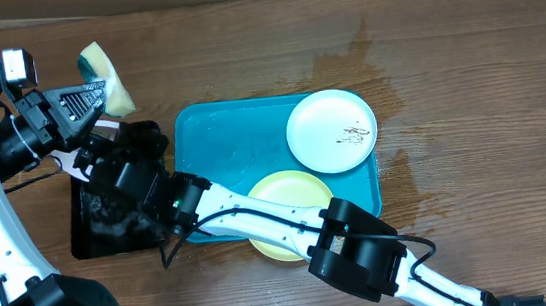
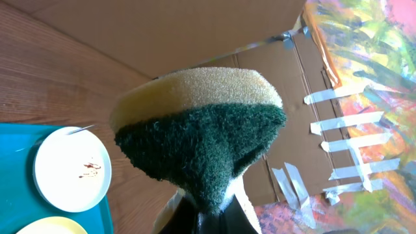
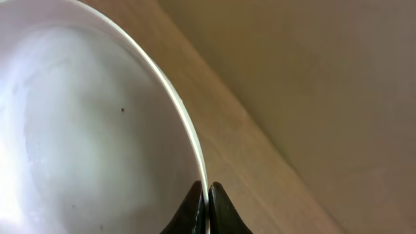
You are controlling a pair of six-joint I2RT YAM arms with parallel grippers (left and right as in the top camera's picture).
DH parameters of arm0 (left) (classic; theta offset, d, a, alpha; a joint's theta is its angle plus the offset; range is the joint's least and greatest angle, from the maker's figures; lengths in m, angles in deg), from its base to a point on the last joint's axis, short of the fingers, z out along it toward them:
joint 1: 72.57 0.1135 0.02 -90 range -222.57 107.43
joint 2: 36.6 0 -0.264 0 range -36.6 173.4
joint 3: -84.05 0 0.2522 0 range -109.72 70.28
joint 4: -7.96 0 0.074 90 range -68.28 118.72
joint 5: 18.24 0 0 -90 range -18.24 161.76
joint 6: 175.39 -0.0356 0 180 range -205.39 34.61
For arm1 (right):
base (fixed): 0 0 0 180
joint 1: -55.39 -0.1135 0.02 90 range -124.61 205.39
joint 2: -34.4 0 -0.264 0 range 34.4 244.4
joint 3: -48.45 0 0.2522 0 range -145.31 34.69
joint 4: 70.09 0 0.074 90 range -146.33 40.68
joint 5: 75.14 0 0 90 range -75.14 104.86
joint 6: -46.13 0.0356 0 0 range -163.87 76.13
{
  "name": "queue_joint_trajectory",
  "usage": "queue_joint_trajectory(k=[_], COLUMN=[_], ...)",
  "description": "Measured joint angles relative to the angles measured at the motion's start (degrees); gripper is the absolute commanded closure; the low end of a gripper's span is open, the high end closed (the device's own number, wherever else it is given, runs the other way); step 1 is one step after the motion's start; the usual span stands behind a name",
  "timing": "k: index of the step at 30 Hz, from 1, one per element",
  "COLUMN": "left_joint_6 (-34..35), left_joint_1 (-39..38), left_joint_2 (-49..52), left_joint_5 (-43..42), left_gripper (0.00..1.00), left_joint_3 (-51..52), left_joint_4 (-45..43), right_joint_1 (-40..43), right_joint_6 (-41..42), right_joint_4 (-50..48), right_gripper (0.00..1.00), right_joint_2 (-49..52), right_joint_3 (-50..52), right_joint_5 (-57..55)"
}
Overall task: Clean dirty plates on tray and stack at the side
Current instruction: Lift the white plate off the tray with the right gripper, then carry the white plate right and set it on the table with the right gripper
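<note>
The turquoise tray [image 1: 222, 148] lies mid-table. On it sit a white plate [image 1: 331, 130] with small brown smears and a pale yellow-green plate [image 1: 287, 197], partly under my right arm. My right gripper [image 3: 208, 195] is shut on the rim of another white plate [image 3: 84, 130], held on edge over the black tray [image 1: 101, 240]. In the overhead view this gripper [image 1: 88, 163] sits left of the turquoise tray. My left gripper [image 2: 211, 208] is shut on a yellow and green sponge [image 2: 201, 130], raised at the back left [image 1: 105, 74]. The smeared plate [image 2: 71, 169] also shows in the left wrist view.
A wet patch [image 1: 365, 64] darkens the wooden table behind and to the right of the turquoise tray. A cardboard wall [image 2: 195, 32] runs along the back edge. My right arm [image 1: 259, 215] stretches across the tray's front edge.
</note>
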Motion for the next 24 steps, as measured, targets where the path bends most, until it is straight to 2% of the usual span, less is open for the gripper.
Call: queue_joint_trajectory(k=[4,9,17,24], left_joint_6=[0.0,0.0,-0.02,-0.04], left_joint_1=[0.0,0.0,0.0,0.0], left_joint_2=[0.0,0.0,0.0,0.0], left_joint_5=[0.0,0.0,0.0,0.0], left_gripper=[0.96,0.96,0.96,0.96], left_joint_3=[-0.02,0.0,-0.02,0.0], left_joint_4=[0.0,0.02,0.0,0.0], right_joint_1=[0.24,1.88,8.55,15.04], right_joint_6=[6.88,15.87,29.94,38.32], right_joint_4=[6.47,9.27,15.17,21.46], right_gripper=[0.96,0.97,0.96,0.96], right_joint_2=[0.0,0.0,-0.66,-2.05], right_joint_3=[0.02,0.02,0.0,0.02], right_joint_5=[0.37,2.82,15.52,29.75])
